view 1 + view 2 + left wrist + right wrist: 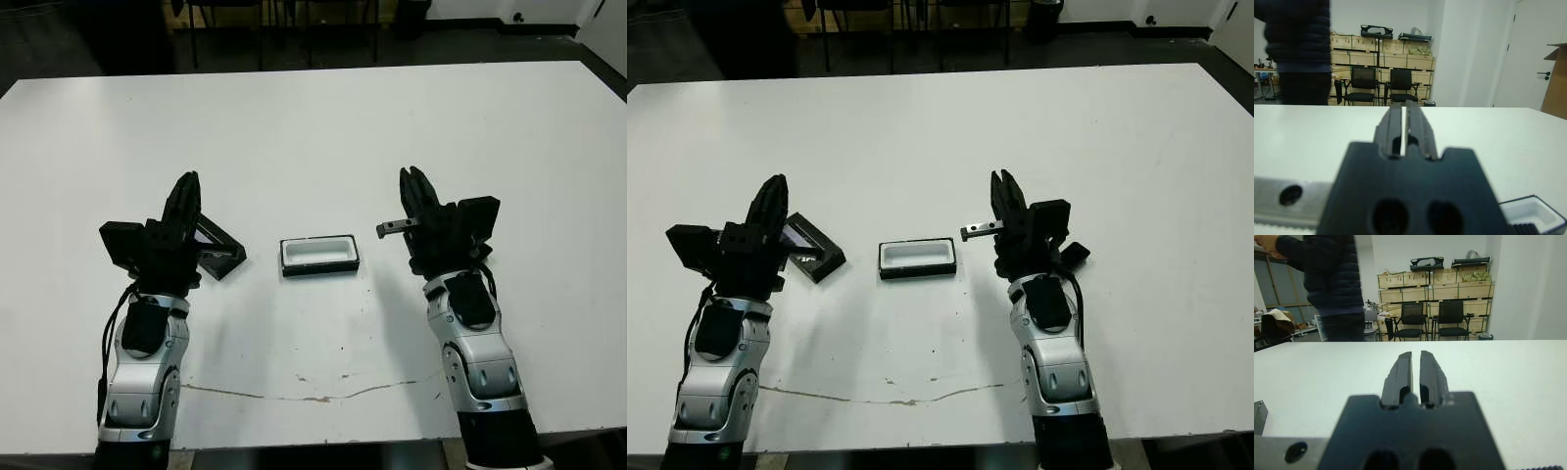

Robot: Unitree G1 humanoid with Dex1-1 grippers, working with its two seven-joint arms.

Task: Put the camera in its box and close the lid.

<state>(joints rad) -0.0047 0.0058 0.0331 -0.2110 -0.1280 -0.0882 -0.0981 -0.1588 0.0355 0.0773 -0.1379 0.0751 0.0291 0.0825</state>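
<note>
Both grippers carry nothing, fingers drawn nearly together with only a slit between them: the left gripper (1402,115) points to 12 o'clock just beside the lid (813,247), the right gripper (1415,362) near the camera (980,230). The white-lined box (319,255) lies open between the arms, the lid toward 9 o'clock, the camera toward 2 o'clock. A person (1334,284) stands beyond the table (313,127).
</note>
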